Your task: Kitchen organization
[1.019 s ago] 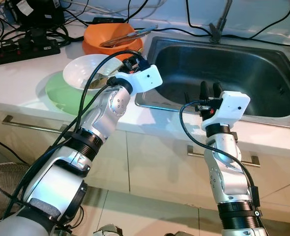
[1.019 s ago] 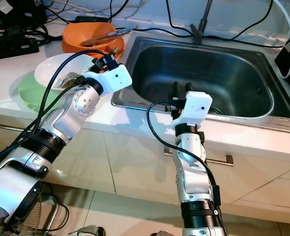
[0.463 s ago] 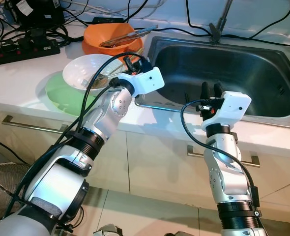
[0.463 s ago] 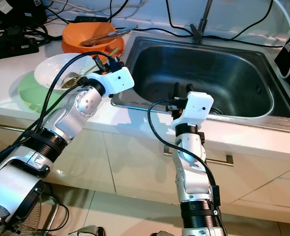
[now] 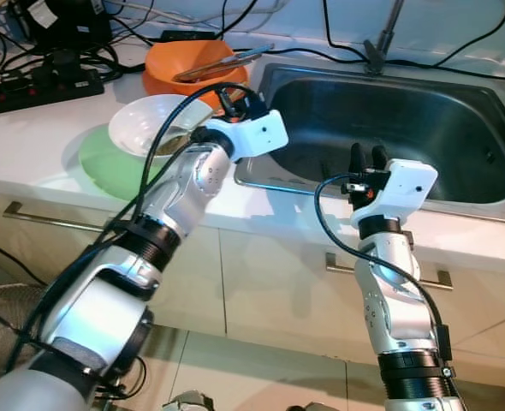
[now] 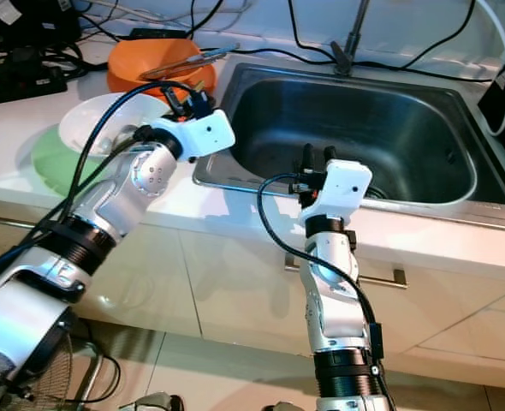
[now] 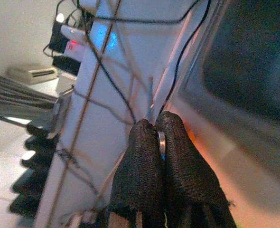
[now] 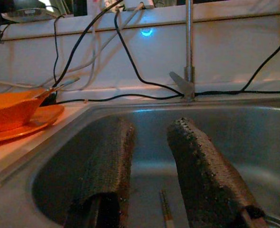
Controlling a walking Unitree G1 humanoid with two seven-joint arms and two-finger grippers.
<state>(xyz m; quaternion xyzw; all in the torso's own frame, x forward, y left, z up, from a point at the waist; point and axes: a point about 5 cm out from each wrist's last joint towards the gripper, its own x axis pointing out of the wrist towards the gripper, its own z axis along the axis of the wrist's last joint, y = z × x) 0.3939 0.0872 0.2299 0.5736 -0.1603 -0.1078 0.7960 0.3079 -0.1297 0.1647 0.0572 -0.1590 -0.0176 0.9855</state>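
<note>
The sink (image 5: 389,128) is lying at 3 o'clock from the left gripper (image 5: 235,104), whose jaws are pinching a thin metal utensil (image 7: 162,145) over the worktop (image 5: 30,141); the right gripper (image 5: 365,159), jaws spread, is waiting at the sink's near rim.

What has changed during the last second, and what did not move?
The left gripper, its fingers shut on a thin metal utensil, moved slightly up and away from the white bowl, toward the sink. The right gripper, open, stayed at the sink's front edge; dishes unmoved.
</note>
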